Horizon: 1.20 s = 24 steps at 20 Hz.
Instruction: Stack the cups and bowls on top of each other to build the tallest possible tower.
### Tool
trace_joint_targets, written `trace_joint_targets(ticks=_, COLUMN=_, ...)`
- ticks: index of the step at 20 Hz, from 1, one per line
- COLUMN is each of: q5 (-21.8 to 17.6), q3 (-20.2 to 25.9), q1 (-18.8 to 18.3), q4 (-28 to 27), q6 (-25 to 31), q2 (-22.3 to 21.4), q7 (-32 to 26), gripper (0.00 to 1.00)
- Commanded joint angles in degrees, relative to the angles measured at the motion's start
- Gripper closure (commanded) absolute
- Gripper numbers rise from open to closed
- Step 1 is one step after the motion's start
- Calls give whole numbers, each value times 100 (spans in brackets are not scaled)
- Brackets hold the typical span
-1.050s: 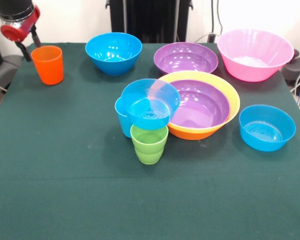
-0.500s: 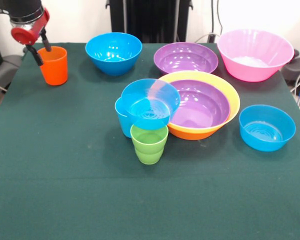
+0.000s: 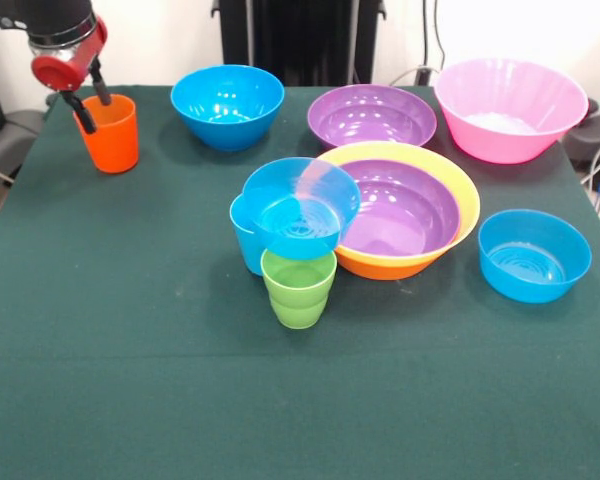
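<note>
The orange cup point(image 3: 110, 140) stands upright at the far left of the green table point(image 3: 130, 380). My gripper point(image 3: 91, 103) hangs at the cup's left rim, open, with one finger outside the wall and the other over the mouth. In the middle, a small blue bowl point(image 3: 298, 205) rests tilted on the light blue cup point(image 3: 244, 243) and the green cup point(image 3: 299, 290). Beside them a purple bowl point(image 3: 400, 210) sits nested in the orange-yellow bowl point(image 3: 467, 205).
Along the far side stand a blue bowl point(image 3: 228, 105), a second purple bowl point(image 3: 372, 115) and a pink bowl point(image 3: 510, 110). Another blue bowl point(image 3: 533, 255) sits at the right. Bare cloth stretches across the near half of the table.
My gripper has moved right and slightly down onto the orange cup's left rim. The cup has slid a little to the right with it. Nothing else has moved.
</note>
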Motion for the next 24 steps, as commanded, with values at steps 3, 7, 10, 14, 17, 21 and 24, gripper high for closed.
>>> trace_joint_targets(ticks=3, q5=-836, q3=12, q1=297, q4=-81, q6=-455, q2=387, q7=-81, gripper=0)
trace_joint_targets(ticks=7, q5=-942, q3=32, q1=315, q4=-110, q6=-470, q2=405, q7=-24, gripper=0)
trace_joint_targets(ticks=10, q5=-952, q3=76, q1=316, q4=-96, q6=-465, q2=373, q7=10, gripper=0)
trace_joint_targets(ticks=14, q5=-987, q3=80, q1=302, q4=-132, q6=-495, q2=400, q7=47, gripper=0)
trace_joint_targets(ticks=17, q5=-1063, q3=62, q1=320, q4=-154, q6=-546, q2=457, q7=71, gripper=0)
trace_joint_targets(ticks=21, q5=-1123, q3=63, q1=309, q4=-190, q6=-608, q2=561, q7=61, gripper=0)
trace_joint_targets(ticks=24, q5=-1183, q3=28, q1=309, q4=-250, q6=-665, q2=689, q7=68, gripper=0)
